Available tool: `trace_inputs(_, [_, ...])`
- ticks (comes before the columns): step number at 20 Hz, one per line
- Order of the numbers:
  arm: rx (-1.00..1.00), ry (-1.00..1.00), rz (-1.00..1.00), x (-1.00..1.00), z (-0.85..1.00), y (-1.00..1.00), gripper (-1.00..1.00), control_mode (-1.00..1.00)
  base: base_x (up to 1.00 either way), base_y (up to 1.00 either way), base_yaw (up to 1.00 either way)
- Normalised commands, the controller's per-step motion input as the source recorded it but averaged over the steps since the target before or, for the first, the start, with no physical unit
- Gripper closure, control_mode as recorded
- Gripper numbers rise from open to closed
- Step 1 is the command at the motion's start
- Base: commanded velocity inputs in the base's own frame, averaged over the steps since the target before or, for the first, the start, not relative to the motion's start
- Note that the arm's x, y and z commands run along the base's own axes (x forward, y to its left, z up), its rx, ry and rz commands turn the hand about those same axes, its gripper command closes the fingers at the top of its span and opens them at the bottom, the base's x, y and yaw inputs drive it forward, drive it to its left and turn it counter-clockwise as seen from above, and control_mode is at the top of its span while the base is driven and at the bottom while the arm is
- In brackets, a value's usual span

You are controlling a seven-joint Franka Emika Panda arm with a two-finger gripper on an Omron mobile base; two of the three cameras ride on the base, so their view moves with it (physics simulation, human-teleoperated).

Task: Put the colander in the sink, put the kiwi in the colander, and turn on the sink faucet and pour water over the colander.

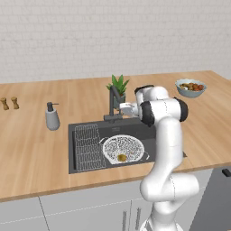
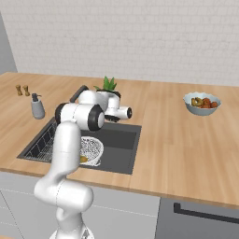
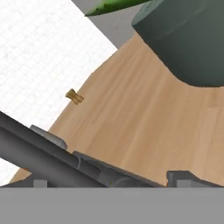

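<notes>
The white perforated colander (image 1: 123, 148) (image 2: 92, 148) sits in the dark grey sink (image 1: 85, 131) (image 2: 122, 140). The small yellowish kiwi (image 1: 122, 157) (image 2: 83, 159) lies inside it near the front rim. The slim dark sink faucet (image 1: 112, 103) (image 3: 39, 153) stands at the back edge of the sink. My gripper (image 1: 123, 108) (image 3: 113, 180) is level with the faucet on its right side and is open. In the hand view the faucet's dark bar runs slantwise between the wide-set fingertips (image 3: 186, 176). Whether a finger touches it I cannot tell. Water is not in view.
A potted plant (image 1: 118, 85) (image 3: 188, 43) stands just behind the faucet. A grey soap dispenser (image 1: 52, 116) (image 2: 37, 107) is left of the sink, with two small shakers (image 1: 9, 103) further left. A grey bowl of fruit (image 1: 191, 87) (image 2: 202, 102) sits at the right. A wire rack (image 1: 88, 146) fills the sink's left quarter.
</notes>
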Motion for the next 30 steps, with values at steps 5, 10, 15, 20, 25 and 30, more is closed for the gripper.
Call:
trace_inputs(5, [0.0, 0.0, -0.03, 0.31, -0.16, 0.0, -1.0, -1.0, 0.0, 0.0, 0.0])
trace_inputs(10, [0.0, 0.0, -0.05, 0.22, -0.23, 0.0, -1.0, -1.0, 0.0, 0.0, 0.0])
trace_inputs(15, [0.0, 0.0, -0.07, 0.16, -0.33, 0.07, 1.0, -1.0, 0.0, 0.0, 0.0])
trace_inputs(20, [0.0, 0.0, -0.09, 0.07, -0.24, -0.04, 1.0, -1.0, 0.0, 0.0, 0.0])
trace_inputs(25, [0.0, 0.01, -0.12, 0.07, -0.21, -0.34, 1.0, -1.0, 0.0, 0.0, 0.0])
trace_inputs(30, [0.0, 0.04, -0.15, 0.1, -0.27, -0.62, 1.0, -1.0, 0.0, 0.0, 0.0])
